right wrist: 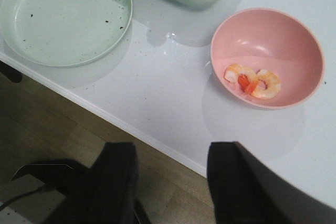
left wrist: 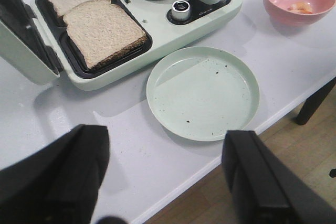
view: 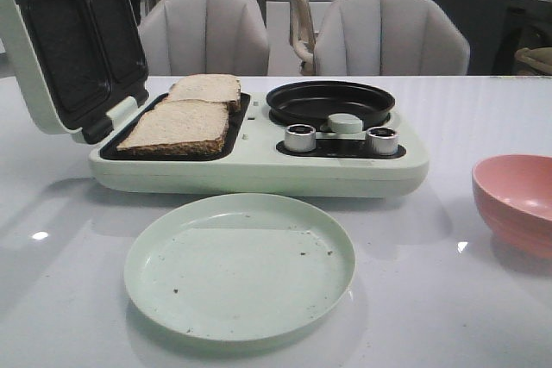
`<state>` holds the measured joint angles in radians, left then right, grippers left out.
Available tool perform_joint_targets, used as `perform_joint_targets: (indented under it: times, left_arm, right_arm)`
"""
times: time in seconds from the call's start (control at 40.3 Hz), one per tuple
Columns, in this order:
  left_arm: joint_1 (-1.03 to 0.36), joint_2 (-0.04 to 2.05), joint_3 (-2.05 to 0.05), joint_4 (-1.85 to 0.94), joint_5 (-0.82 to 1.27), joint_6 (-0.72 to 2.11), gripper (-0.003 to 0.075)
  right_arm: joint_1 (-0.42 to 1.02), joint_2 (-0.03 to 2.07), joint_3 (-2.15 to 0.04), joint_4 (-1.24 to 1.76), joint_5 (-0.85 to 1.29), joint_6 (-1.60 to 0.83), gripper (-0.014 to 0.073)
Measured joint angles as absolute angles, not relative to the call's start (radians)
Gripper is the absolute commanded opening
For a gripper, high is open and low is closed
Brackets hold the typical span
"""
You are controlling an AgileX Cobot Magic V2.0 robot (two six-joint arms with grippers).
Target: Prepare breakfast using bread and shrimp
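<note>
From the front I see the bread (view: pixel 185 118) lying in the open sandwich maker (view: pixel 259 157) mid-table. My left gripper (left wrist: pixel 165 177) hangs partly open off the near edge, well short of the bread (left wrist: pixel 92 22). My right gripper (right wrist: pixel 170 182), slightly less spread, hovers off that edge near the shrimp (right wrist: pixel 253 81) in the pink bowl (right wrist: pixel 294 40).
</note>
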<state>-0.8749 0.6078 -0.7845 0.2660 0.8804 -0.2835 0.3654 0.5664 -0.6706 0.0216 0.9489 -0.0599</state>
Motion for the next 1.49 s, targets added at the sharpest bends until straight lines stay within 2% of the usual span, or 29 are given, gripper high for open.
perform_joint_targets:
  times: [0.273, 0.347, 0.496, 0.794, 1.017, 1.215, 1.488]
  left_arm:
    - [-0.875, 0.608, -0.785, 0.256, 0.879, -0.283, 0.0502]
    - [-0.875, 0.608, -0.785, 0.255, 0.877, -0.283, 0.0461]
    - [-0.875, 0.625, -0.791, 0.254, 0.887, -0.283, 0.033]
    - [-0.875, 0.824, -0.885, 0.283, 1.002, -0.283, 0.011]
    - [-0.868, 0.992, -0.894, 0.408, 1.023, -0.283, 0.01]
    - [-0.693, 1.123, -0.894, 0.433, 1.029, -0.283, 0.0103]
    - [-0.247, 1.179, -0.907, 0.187, 0.949, -0.067, 0.0103]
  right_arm:
    - [0.365, 0.566, -0.671, 0.022, 0.949, -0.06, 0.0431]
    - [0.365, 0.566, -0.671, 0.022, 0.949, -0.06, 0.0431]
    - [0.365, 0.566, -0.671, 0.022, 0.949, -0.06, 0.0431]
    - [0.365, 0.566, -0.671, 0.022, 0.949, -0.06, 0.0431]
    - [0.365, 0.566, -0.671, 0.022, 0.949, -0.06, 0.0431]
    - [0.365, 0.566, -0.671, 0.022, 0.949, -0.06, 0.0431]
    - [0.365, 0.566, -0.671, 0.022, 0.949, -0.06, 0.0431]
